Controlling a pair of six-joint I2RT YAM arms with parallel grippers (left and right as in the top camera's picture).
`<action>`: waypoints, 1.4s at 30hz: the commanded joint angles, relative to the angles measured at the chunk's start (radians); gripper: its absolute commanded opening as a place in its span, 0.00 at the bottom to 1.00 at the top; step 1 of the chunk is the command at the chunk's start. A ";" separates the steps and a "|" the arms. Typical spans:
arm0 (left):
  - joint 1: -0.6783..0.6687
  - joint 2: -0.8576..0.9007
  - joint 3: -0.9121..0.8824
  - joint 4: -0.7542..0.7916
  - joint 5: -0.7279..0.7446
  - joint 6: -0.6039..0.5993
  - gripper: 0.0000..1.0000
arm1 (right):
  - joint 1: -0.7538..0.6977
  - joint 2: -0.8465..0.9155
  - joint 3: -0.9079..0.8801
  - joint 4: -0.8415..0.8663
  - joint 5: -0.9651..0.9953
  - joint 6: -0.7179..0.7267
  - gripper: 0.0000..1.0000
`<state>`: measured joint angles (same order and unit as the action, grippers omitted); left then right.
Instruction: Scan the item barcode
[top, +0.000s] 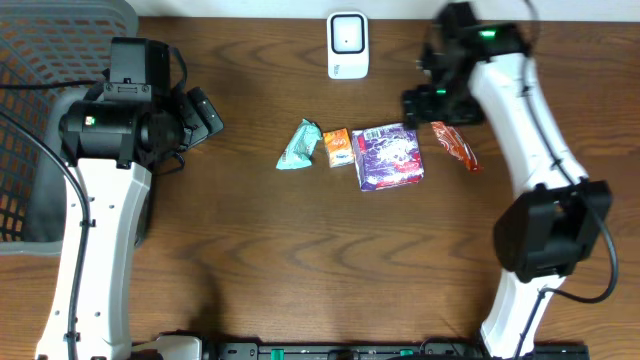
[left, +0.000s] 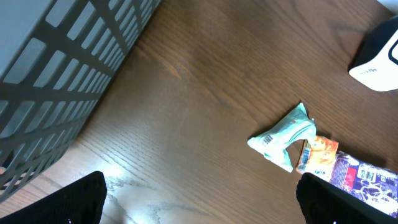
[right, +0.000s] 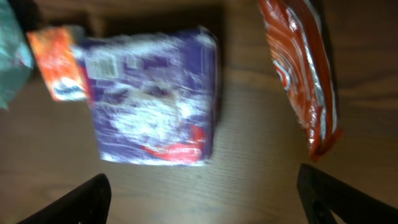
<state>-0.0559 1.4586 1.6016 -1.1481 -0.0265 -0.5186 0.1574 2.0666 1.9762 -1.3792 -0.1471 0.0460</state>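
Observation:
Several items lie in a row mid-table: a teal packet (top: 299, 146) (left: 283, 134), a small orange packet (top: 338, 147) (left: 318, 155), a purple packet (top: 389, 156) (right: 152, 93) and a red packet (top: 455, 144) (right: 301, 68). The white barcode scanner (top: 348, 45) (left: 379, 53) stands at the back edge. My right gripper (top: 428, 103) (right: 205, 205) hovers open just behind the purple and red packets, holding nothing. Off to the left, my left gripper (top: 208, 118) (left: 199, 202) is also open over bare wood and well short of the teal packet.
A grey mesh basket (top: 40, 110) (left: 56, 74) fills the far left of the table beside the left arm. The right arm's base (top: 545, 235) stands at the right, in front of the red packet.

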 joint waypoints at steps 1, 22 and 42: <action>0.002 -0.002 0.004 -0.003 -0.009 0.013 0.98 | -0.101 0.003 -0.148 0.075 -0.383 -0.222 0.89; 0.002 -0.002 0.004 -0.003 -0.009 0.013 0.98 | -0.142 0.003 -0.528 0.490 -0.533 -0.101 0.15; 0.002 -0.002 0.004 -0.003 -0.009 0.013 0.98 | 0.116 -0.129 -0.192 0.038 0.925 0.413 0.01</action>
<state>-0.0559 1.4586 1.6016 -1.1481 -0.0261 -0.5186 0.2153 1.9209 1.8183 -1.3487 0.4099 0.3172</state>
